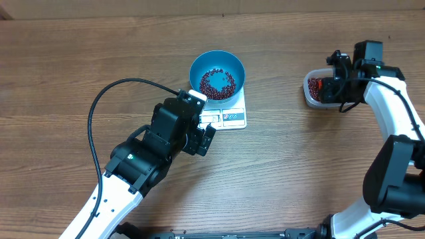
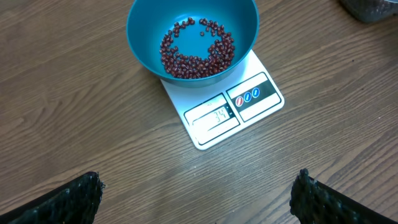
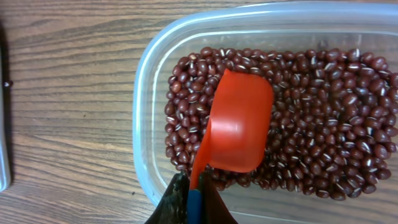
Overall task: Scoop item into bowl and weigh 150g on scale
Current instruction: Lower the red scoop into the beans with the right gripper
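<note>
Bowl (image 1: 198, 67) of beans (image 1: 218, 83) atop scale (image 1: 233, 117)

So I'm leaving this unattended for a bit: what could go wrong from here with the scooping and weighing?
The red plastic scoop is pinched only at its thin handle by the shut jaws of the right gripper; loaded, it might twist.
The clear plastic tub sits well apart from the round blue bowl, so dark red-brown beans could spill on the way.
The open left gripper hangs near the small white scale; a nudge might upset the reading.

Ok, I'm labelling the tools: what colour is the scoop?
The scoop is red-orange with a blue handle tip, clearest in the right wrist view.
</note>
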Robot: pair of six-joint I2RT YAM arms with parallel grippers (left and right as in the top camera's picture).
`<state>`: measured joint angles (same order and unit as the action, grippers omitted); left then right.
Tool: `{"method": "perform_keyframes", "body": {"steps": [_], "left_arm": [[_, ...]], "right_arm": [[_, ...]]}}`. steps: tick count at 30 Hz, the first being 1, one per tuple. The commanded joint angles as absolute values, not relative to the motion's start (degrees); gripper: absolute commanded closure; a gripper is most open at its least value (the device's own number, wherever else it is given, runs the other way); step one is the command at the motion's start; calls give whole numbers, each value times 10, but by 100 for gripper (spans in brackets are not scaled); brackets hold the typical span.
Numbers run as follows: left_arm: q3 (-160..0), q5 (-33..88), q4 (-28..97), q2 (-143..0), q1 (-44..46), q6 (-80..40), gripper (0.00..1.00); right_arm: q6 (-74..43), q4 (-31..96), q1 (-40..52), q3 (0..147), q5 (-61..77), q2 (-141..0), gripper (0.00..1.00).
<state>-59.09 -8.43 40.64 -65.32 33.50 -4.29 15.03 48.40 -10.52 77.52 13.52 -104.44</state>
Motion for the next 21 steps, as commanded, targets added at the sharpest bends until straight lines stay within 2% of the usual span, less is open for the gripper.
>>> {"method": "perform_keyframes", "body": {"steps": [1, 21], "left_arm": [[-590, -90, 404, -656, 333, -45, 1], [-590, -90, 404, -656, 333, -45, 1]], "right_arm": [[151, 482, -121, 771, 182, -1061, 96], [148, 468, -150, 771, 244, -1110, 96]]}}
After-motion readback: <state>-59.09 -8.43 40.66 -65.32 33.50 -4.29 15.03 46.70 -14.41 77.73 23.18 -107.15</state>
